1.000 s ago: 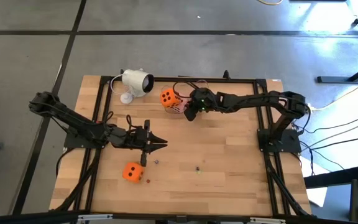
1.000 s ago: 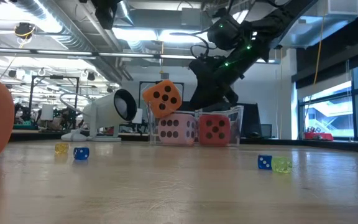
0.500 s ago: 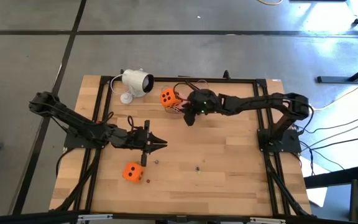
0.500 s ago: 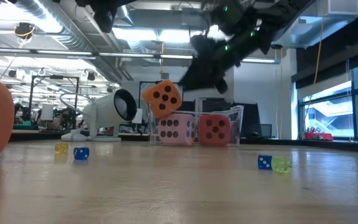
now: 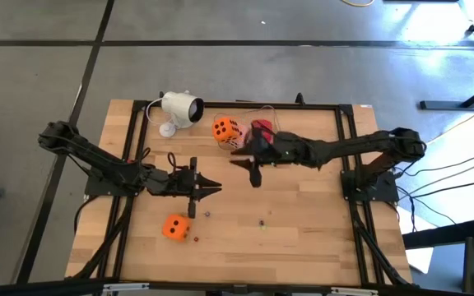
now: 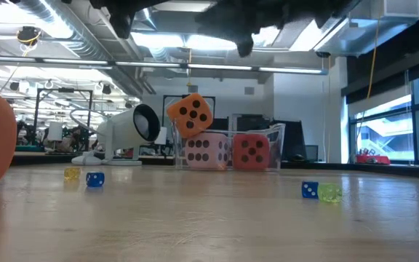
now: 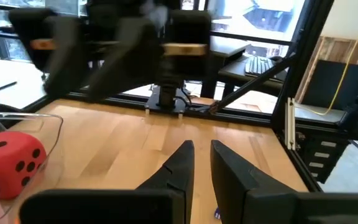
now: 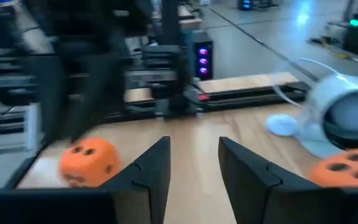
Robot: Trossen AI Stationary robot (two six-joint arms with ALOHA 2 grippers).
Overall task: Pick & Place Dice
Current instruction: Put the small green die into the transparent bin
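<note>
A clear container (image 6: pixel 275 138) at the table's far side holds the pale pink die (image 6: pixel 206 151) and the red die (image 6: pixel 251 151). One orange die (image 6: pixel 190 114) sits tilted, its lower corner on the container's rim above the pink die. The other orange die (image 5: pixel 175 227) lies on the table nearer the near-left. My right gripper (image 5: pixel 247 171), open and empty, hovers just near of the container; its wrist view (image 8: pixel 194 163) looks toward the table-top orange die (image 8: pixel 89 163). My left gripper (image 5: pixel 212 189) waits mid-table, empty, its fingers (image 7: pixel 182 165) a narrow gap apart.
A white camera (image 5: pixel 179 107) on a round foot stands at the far-left of the table, its cable looping down its left side to the foot. Tiny coloured dice (image 6: pixel 94 179) (image 6: pixel 309 190) are scattered on the near half of the wooden top. A black frame (image 5: pixel 344 111) edges the table.
My right gripper has drawn back from the container toward the table's near edge and risen; in the low view it has climbed from behind the dice to the picture's top. The tilted orange die has stayed on the container's rim.
</note>
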